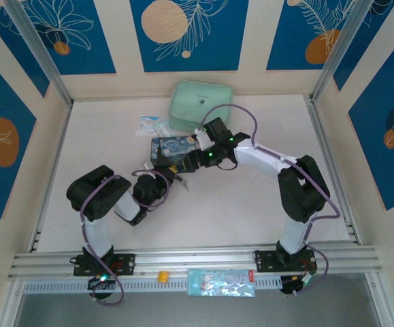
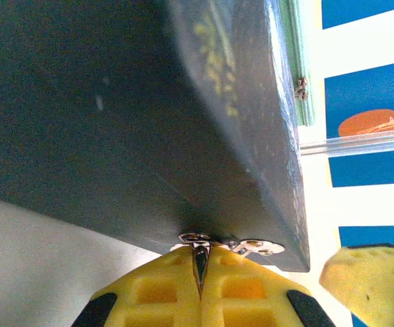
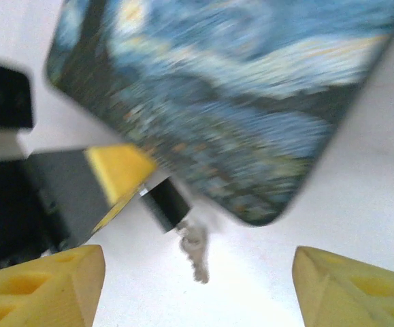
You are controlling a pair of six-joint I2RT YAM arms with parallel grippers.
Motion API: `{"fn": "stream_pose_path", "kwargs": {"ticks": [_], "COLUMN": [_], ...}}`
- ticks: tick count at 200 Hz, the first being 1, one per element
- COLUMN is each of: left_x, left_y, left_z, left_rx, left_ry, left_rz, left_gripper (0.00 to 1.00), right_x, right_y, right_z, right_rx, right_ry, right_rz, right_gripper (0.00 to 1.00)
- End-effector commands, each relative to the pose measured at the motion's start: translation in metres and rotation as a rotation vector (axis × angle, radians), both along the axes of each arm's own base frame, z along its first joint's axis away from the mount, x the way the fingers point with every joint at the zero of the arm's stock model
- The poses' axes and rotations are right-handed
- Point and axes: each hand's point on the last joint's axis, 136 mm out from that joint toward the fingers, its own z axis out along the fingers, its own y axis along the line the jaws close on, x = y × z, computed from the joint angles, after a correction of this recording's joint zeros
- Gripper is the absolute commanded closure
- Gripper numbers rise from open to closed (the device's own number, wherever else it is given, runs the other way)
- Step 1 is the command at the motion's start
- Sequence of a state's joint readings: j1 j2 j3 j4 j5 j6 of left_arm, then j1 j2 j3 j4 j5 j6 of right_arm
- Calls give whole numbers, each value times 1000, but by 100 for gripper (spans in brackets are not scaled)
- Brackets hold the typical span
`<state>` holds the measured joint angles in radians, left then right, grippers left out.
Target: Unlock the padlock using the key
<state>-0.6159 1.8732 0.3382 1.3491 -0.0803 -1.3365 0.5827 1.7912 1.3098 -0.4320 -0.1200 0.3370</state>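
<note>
1. Gripping the padlock [image 3: 166,202], the left pincer [image 2: 200,257] was squeezed shut beside the blue tin's [image 3: 237,102] corner.
2. The key [image 3: 195,255] sat right at the padlock's end, over the white worktop [image 3: 360,204].
3. The right pincer [image 3: 198,251] stood wide open nearby.

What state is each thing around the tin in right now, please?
left gripper: fingers shut on the padlock.
right gripper: fingers open, holding nothing.
padlock: gripped beside the corner of the tin; locked or unlocked cannot be told.
key: hanging from the padlock's dark body, apparently inserted, untouched by the right gripper.
tin: closed, lying flat.
</note>
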Motion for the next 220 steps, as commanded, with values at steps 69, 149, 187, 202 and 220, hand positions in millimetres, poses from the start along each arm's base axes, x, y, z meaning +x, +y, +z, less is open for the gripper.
{"fn": "stream_pose_path", "kwargs": {"ticks": [69, 149, 187, 202, 220], "left_x": [-7, -11, -11, -10, -8], "left_y": [9, 40, 52, 55, 60], "left_z": [-15, -19, -16, -16, -16], "left_rx": [41, 29, 37, 21, 6], "left_ry": [30, 34, 23, 27, 31], "left_rz": [22, 196, 266, 297, 338], "left_gripper": [100, 100, 100, 100, 100], "right_x": [78, 68, 59, 57, 55], "right_y": [10, -11, -16, -18, -18], "right_z": [-33, -53, -55, -55, -55], "right_rx": [-15, -31, -16, -21, -17], "right_ry": [79, 89, 97, 92, 87], "right_rz": [-338, -534, -573, -585, -600], "right_gripper": [25, 28, 30, 30, 30]}}
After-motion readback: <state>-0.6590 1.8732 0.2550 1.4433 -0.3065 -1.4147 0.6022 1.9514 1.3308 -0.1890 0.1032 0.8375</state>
